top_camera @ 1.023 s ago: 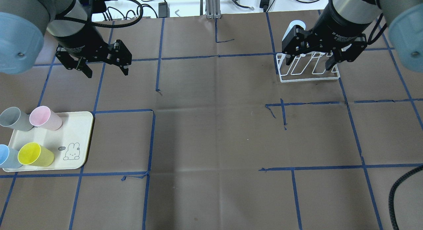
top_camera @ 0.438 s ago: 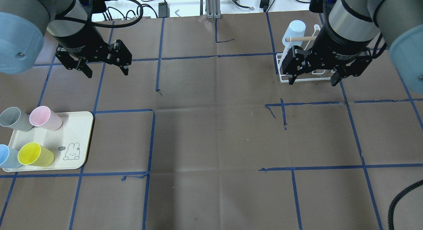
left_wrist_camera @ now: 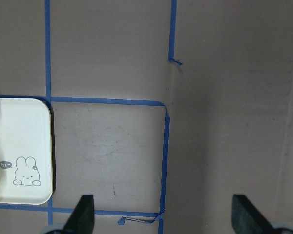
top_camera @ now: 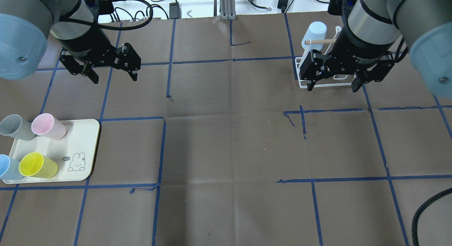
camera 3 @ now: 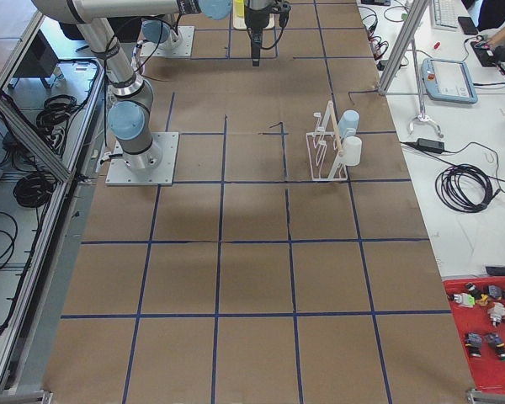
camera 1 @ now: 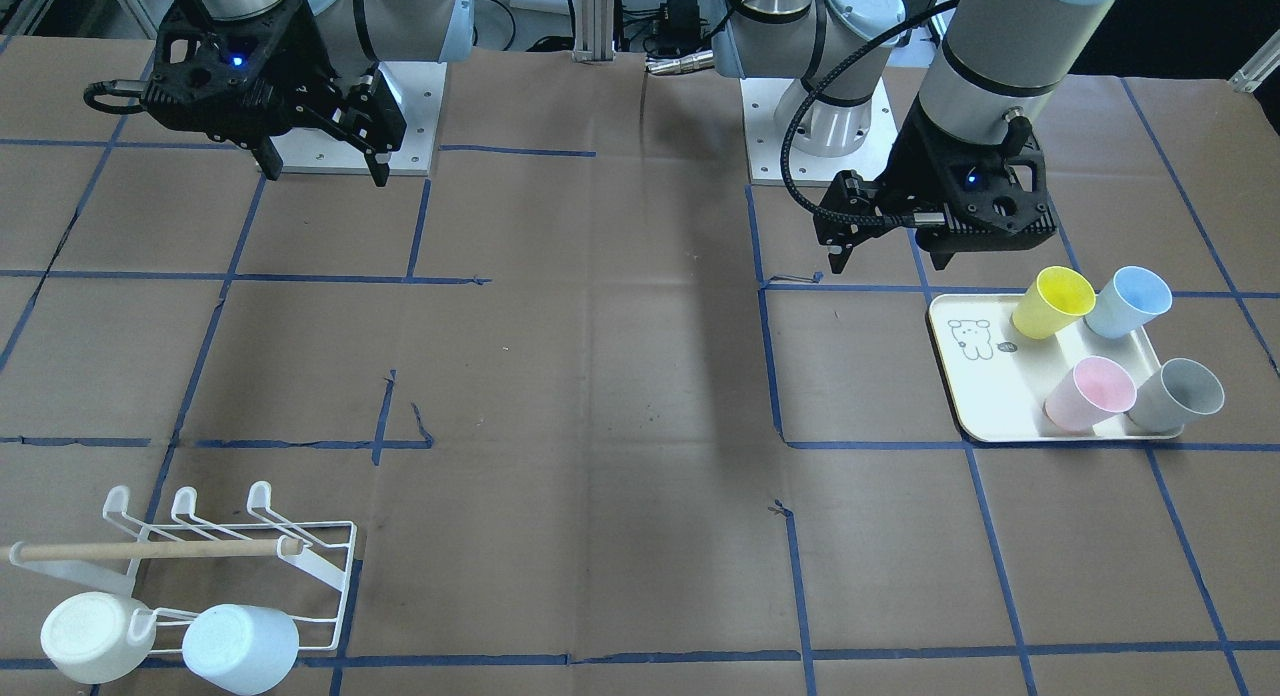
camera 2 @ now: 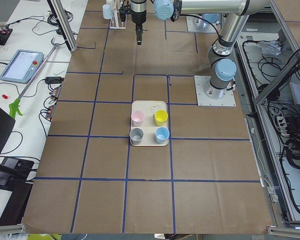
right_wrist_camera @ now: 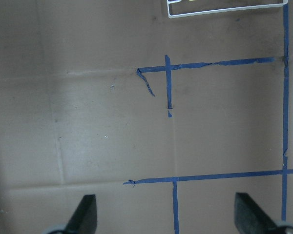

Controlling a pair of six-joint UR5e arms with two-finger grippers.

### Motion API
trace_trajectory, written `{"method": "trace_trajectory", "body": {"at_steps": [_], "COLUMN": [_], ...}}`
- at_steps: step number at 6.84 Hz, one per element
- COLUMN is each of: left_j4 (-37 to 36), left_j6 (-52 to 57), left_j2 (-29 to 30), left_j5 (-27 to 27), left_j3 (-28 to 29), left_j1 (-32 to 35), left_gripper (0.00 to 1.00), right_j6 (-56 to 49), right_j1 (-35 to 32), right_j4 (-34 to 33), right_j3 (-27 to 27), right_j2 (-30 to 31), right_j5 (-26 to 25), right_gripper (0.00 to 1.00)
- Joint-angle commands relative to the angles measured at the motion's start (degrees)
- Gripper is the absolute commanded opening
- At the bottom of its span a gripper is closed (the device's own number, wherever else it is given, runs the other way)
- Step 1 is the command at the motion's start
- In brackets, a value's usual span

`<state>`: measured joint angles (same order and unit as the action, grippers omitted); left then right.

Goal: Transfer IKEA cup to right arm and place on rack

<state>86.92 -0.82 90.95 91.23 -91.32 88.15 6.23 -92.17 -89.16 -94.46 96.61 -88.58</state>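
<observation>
Overhead exterior: left pincer (top_camera: 114, 78) and right pincer (top_camera: 332, 87) both hang wide and empty above the tabletop (top_camera: 229, 150). The pink cup (top_camera: 47, 126) and grey cup (top_camera: 14, 127) stand close together on the tray (top_camera: 79, 140), well apart from the rack (camera 1: 330, 566). Hazard: a finger descending between them may topple either.

**ILLUMINATION AND IMAGE QUALITY**

Lighting is bright and diffuse, and it comes from above; shadows on the brown paper-covered table (top_camera: 226, 150) are soft-edged. In the front-facing view a broad dim band runs down the table's centre; in the overhead view the middle is darker than the sides. The white workbench surface (top_camera: 201, 5) beyond the far edge is overexposed; the large light-blue plastic joint cap (top_camera: 21, 37) nearest that camera looks soft. Both wrist views are slightly hazy; the black fingertips (left_wrist_camera: 84, 214) of the left gripper (left_wrist_camera: 164, 217) and of the right gripper (right_wrist_camera: 166, 214) are blurred at the lower edge. Side views are evenly lit and sharp.
</observation>
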Motion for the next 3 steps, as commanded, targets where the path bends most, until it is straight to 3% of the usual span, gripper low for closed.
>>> {"method": "trace_trajectory", "body": {"at_steps": [1,3], "left_j4": [0.0,0.0], "left_j6": [0.02,0.02], "left_j2": [-0.07,-0.07], "left_j5": [0.0,0.0], "left_j3": [-0.17,-0.18], "left_j1": [0.0,0.0], "left_gripper": [0.99,1.0], "right_j6": [0.01,0.09], "right_j1": [-0.02,-0.02], "right_j4": [-0.14,-0.23], "right_j3": [0.07,0.15], "right_j2": [-0.02,-0.02], "right_j5": [0.24,0.6], "right_gripper": [1.0,1.0]}}
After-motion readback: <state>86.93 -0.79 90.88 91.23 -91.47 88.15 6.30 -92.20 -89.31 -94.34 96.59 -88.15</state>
